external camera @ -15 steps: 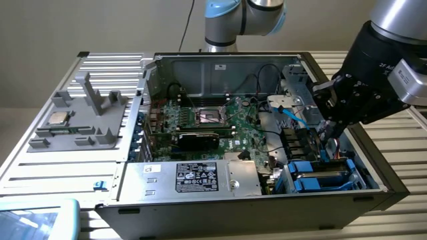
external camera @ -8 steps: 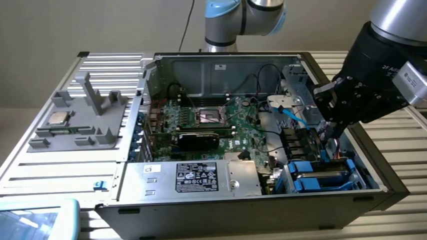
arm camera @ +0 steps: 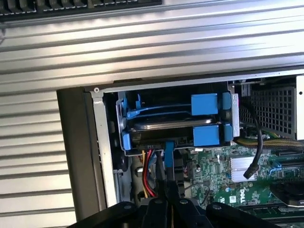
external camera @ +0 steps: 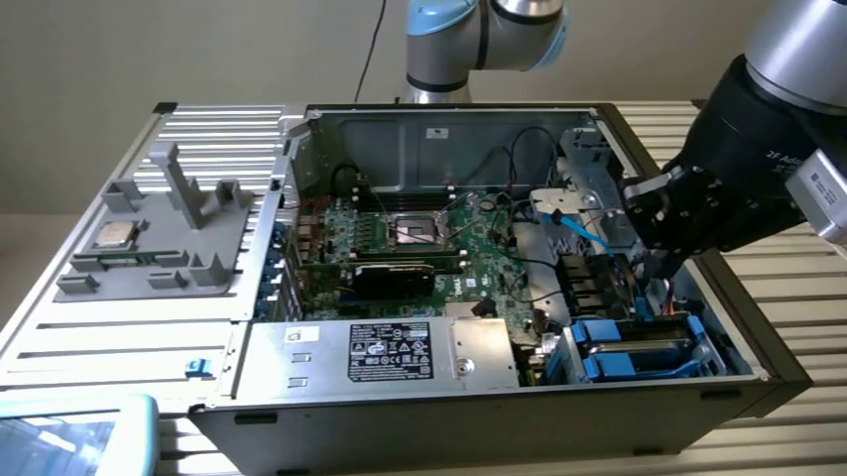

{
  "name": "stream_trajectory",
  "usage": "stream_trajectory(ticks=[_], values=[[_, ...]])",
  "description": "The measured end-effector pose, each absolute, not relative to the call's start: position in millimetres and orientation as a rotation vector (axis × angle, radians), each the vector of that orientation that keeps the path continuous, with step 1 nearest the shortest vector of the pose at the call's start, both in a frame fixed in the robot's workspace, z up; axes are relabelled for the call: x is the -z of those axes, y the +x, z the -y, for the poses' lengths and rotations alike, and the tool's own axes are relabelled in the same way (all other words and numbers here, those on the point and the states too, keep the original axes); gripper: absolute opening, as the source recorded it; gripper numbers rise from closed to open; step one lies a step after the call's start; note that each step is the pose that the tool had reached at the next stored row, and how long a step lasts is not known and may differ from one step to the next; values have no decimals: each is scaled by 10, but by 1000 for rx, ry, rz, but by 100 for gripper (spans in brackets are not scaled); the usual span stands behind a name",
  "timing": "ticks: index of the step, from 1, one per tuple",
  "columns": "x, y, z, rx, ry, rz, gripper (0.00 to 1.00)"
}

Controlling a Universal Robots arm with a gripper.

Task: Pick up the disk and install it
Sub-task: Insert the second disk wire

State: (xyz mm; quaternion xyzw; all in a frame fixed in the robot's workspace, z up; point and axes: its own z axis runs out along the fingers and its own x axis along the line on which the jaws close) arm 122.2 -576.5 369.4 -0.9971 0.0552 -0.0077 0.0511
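The grey metal disk (arm camera: 171, 127) in its bright blue plastic frame already sits inside the open computer case's (external camera: 741, 397) drive bay. The black gripper (arm camera: 169, 197), fingers fully closed and empty, hangs just beside the bay.

1. My arm (external camera: 483, 40) reaches in from two o'clock in the exterior view.
2. My wrist tilts down toward seven o'clock.
3. My end effector (external camera: 658, 266) has its fingers (arm camera: 172, 197) pressed together.

We see the computer case (external camera: 741, 372) open on top, leaving room above the motherboard (external camera: 437, 248). Near the blue drive bay (arm camera: 209, 118) at its corner, loose cables (arm camera: 149, 175) crowd our way in.
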Motion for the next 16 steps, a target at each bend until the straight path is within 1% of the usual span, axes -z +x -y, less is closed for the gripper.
stream_trajectory(ticks=[4, 16], values=[[-3679, 1214, 5854, 23, -3030, -164, 11], [-3585, 1173, 5938, 22, -3033, -126, 11]])
